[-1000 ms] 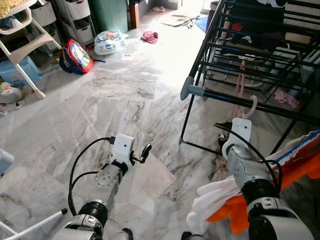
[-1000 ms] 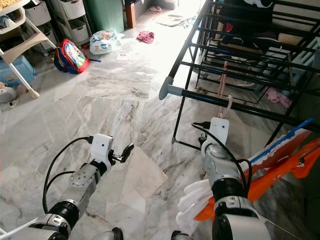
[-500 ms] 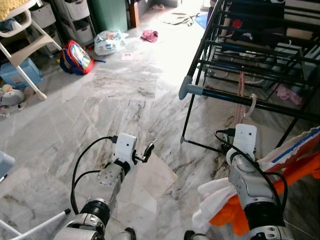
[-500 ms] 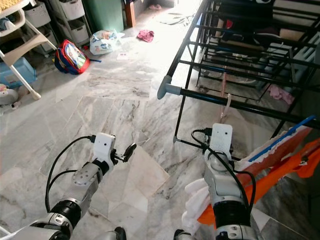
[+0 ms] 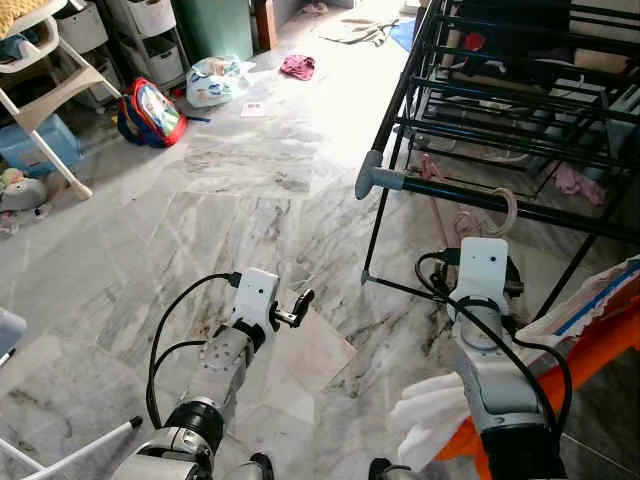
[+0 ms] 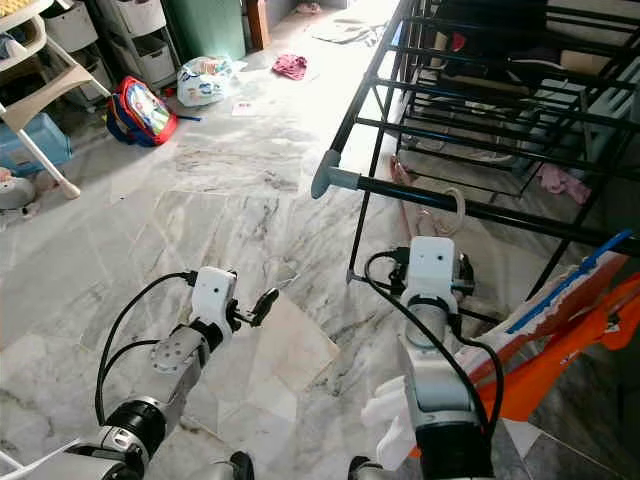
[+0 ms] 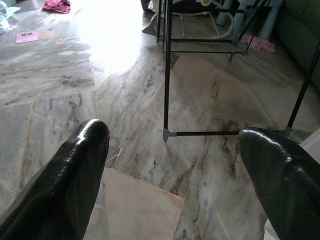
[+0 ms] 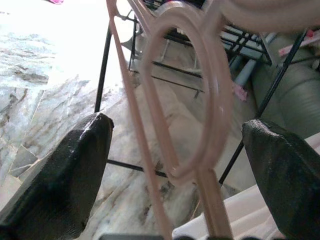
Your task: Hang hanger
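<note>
- Right gripper (image 8: 175,150), fingers apart, with the pink hanger (image 8: 200,100) between them, just below the rack's front bar (image 5: 470,193)
- Left gripper (image 5: 297,307), fingers apart, idle, well away from the bar
- Best move: back the open gripper away from the hanger

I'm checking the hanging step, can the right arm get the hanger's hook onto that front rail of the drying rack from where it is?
It's already on. The right gripper is open around the pink hanger just below the front rail, its hook already hung on the rail.
</note>
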Controlling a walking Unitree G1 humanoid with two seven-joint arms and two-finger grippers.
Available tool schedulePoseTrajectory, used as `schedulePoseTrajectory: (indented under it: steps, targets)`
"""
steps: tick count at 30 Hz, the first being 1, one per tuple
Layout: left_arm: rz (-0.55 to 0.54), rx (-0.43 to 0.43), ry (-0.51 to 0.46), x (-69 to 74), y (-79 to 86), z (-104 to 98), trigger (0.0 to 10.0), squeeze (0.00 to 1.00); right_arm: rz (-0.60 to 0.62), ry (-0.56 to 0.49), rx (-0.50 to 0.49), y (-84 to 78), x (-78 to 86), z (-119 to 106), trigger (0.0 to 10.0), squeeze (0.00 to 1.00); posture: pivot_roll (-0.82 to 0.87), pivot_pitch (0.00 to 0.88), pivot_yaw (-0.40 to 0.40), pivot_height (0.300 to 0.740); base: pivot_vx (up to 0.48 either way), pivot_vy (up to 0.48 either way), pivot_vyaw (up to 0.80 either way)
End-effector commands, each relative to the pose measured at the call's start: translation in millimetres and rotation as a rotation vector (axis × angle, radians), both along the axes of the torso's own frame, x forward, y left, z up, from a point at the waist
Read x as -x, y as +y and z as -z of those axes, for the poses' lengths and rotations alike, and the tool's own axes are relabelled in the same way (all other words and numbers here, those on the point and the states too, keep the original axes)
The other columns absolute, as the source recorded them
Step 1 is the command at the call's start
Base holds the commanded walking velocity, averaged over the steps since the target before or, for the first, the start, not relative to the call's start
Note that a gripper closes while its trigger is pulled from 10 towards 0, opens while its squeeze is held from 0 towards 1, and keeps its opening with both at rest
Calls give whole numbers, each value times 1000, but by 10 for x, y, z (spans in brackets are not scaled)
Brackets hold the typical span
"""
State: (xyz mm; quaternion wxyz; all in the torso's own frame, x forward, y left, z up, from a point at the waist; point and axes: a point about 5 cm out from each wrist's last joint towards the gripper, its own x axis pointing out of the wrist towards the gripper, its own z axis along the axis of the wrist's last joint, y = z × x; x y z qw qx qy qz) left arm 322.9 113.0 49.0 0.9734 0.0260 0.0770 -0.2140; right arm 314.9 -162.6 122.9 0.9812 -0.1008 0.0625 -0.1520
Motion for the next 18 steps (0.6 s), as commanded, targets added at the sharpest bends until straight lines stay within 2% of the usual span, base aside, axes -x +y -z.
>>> schedulePoseTrajectory:
  steps: [1,12,18]
  targets:
    - [7,-13,6,1,-2,11,10000,0,10,-11,12,-31,23,-31,10000,1000,-88,179,60,740,0,0,0]
    - [27,-15,12,28,-43,36,10000,0,101,-9,31,-220,227,21,10000,1000,-113,189,71,740,0,0,0]
    - [58,-21,20,23,-112,33,10000,0,135,-79,49,-279,300,-98,10000,1000,-153,194,93,740,0,0,0]
